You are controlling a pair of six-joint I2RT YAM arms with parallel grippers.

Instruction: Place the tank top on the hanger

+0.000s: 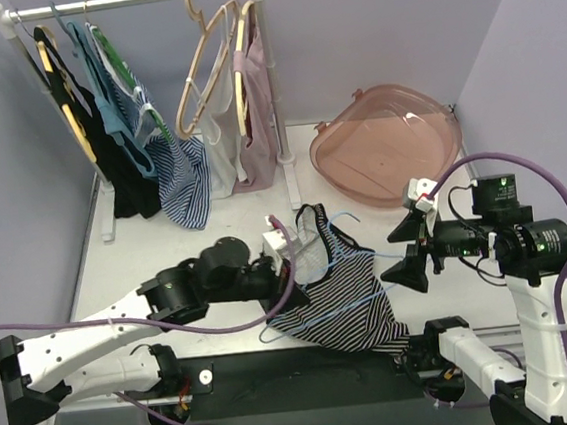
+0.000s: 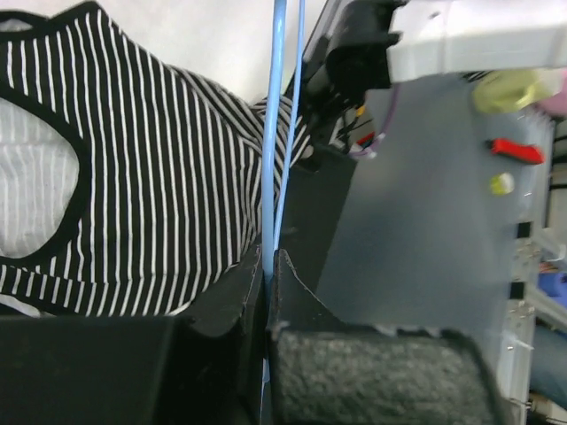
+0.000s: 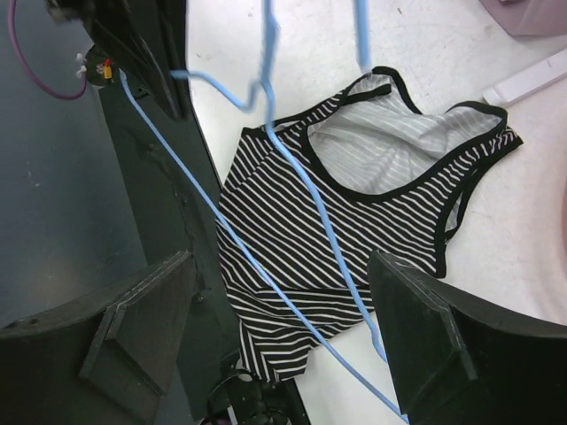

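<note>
Clearly, one soft tank top (image 1: 340, 302) of thin black-and-white stripes, with black trim and a pale grey inside, is spread flat on the white counter (image 1: 137, 252), its hem at the dark near edge. One triangular hanger (image 2: 270, 159) of thin, smooth pale-blue rod is held above it, pinched by the clenched left gripper (image 2: 267, 266). The right gripper (image 3: 279, 266) is spread wide, nothing grasped between its two black fingers. One translucent pink tub (image 1: 387, 142) is seen behind
</note>
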